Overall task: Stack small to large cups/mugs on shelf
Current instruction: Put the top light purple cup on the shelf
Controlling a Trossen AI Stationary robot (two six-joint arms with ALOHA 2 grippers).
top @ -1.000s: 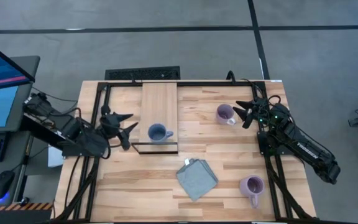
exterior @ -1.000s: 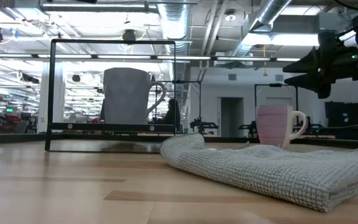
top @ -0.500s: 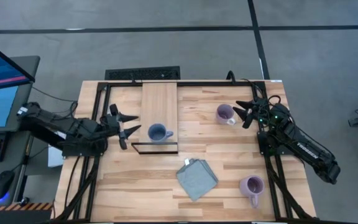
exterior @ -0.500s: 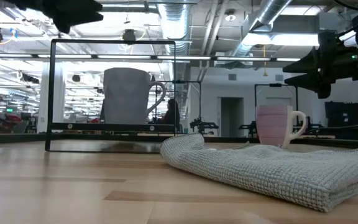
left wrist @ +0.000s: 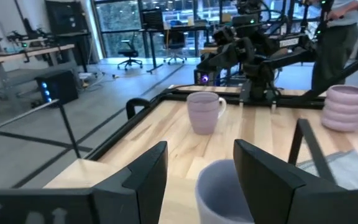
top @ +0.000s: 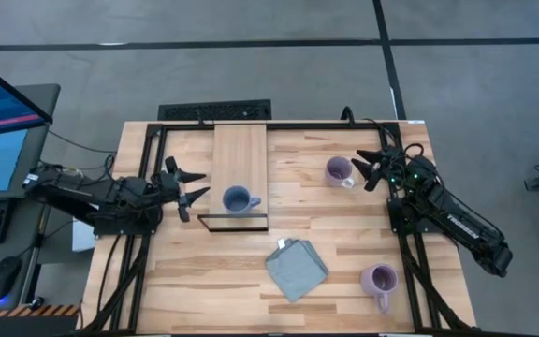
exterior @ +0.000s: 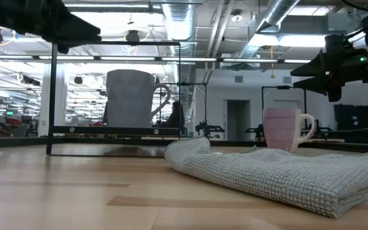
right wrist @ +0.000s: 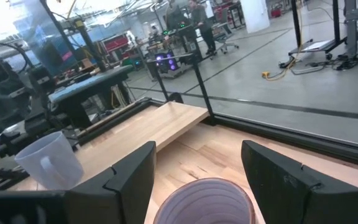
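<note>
Altogether 3 mugs are in sight: 1 blue and 2 lilac. The blue mug stands upright on the shelf, near its dark front edge, handle toward the right arm's side. The shelf is 1 long light board lying on the table.

The first lilac mug stands on the table toward the far right. The second lilac mug stands near the front right corner, well apart from the first. 1 folded grey cloth lies on the table between the shelf's front edge and the second lilac mug.

There are 2 arms. The left tool hovers just beside the blue mug on its left, its 2 fingers spread and holding nothing; the left wrist view shows the blue mug's rim between them. The right tool hangs just beside the first lilac mug, fingers likewise spread and empty, with that mug's rim between them in the right wrist view.
</note>
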